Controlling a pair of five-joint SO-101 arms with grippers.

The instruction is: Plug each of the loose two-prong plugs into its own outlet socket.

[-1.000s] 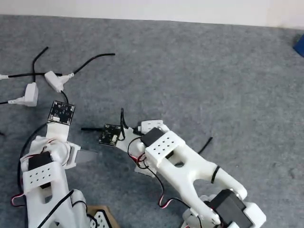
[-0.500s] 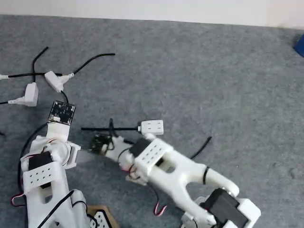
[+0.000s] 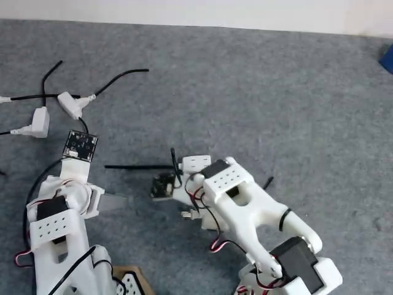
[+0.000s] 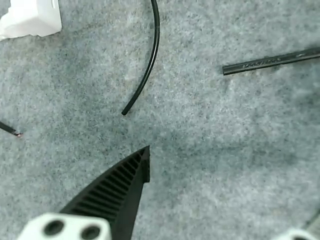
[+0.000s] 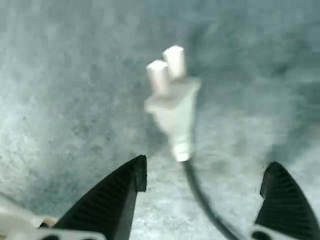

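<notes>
1. We hold our right gripper (image 5: 206, 165) with jaws apart, facing the white plug (image 5: 172, 107), which lies on the grey surface (image 5: 60, 75), prongs pointing away.
2. We judge it light and rigid, its cord springy; grip the body's flat sides, not the prongs.

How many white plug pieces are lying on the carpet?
4 white plug pieces: three at the far left, one mid-table beside the right arm. Others may be hidden under the arms.
</notes>
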